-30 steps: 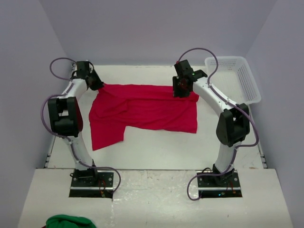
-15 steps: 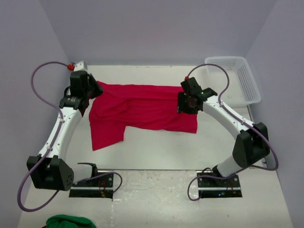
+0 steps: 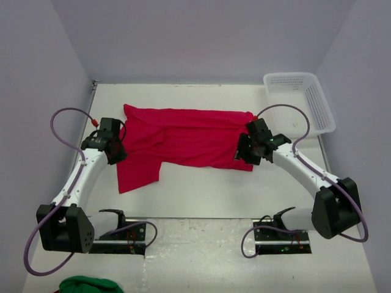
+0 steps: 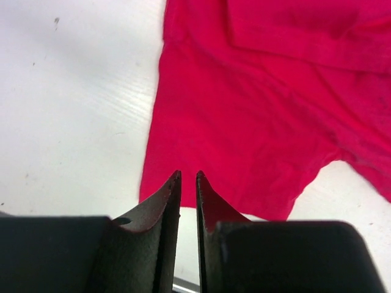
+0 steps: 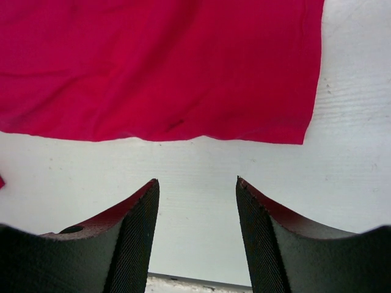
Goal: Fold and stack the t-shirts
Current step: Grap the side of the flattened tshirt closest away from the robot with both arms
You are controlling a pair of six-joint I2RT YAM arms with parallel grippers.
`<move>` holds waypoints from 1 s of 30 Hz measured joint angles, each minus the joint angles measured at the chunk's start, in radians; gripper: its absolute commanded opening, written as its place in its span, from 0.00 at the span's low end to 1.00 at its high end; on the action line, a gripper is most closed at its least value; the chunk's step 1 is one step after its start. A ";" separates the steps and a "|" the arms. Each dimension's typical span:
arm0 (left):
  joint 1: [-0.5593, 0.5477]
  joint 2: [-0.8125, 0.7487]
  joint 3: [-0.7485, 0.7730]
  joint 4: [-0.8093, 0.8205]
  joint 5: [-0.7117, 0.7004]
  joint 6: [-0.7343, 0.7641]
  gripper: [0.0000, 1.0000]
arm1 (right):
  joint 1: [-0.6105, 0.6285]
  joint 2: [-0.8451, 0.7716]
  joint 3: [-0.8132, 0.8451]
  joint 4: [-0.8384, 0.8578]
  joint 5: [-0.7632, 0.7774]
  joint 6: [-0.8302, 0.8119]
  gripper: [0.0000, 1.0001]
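Note:
A bright red t-shirt (image 3: 183, 137) lies spread on the white table (image 3: 201, 189), with one flap hanging toward the near left. My left gripper (image 3: 117, 151) is at the shirt's left edge. In the left wrist view its fingers (image 4: 188, 174) are almost together with nothing between them, above the red cloth (image 4: 244, 122). My right gripper (image 3: 243, 152) is over the shirt's near right corner. In the right wrist view it (image 5: 197, 180) is open and empty over bare table, just short of the shirt's edge (image 5: 159, 61).
A white mesh basket (image 3: 290, 75) stands at the far right corner. A green cloth (image 3: 85, 285) lies on the floor at the bottom left. Purple walls close in the table on three sides.
Both arms have drawn back from the shirt's far corners toward the near side. The shirt's far edge now lies flat on the table, free of both grippers.

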 measured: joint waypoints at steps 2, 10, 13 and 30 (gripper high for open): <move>0.000 0.003 0.000 -0.025 -0.006 0.001 0.12 | -0.009 -0.014 0.000 0.014 -0.011 -0.001 0.55; 0.000 0.024 0.003 -0.173 0.008 -0.060 0.12 | -0.020 -0.060 0.000 0.051 -0.058 -0.024 0.55; -0.001 0.071 0.024 -0.243 -0.047 -0.082 0.16 | -0.020 -0.091 0.000 0.074 -0.092 -0.036 0.55; -0.023 0.303 0.013 -0.306 -0.119 -0.182 0.34 | -0.020 -0.336 -0.053 0.148 -0.233 -0.115 0.57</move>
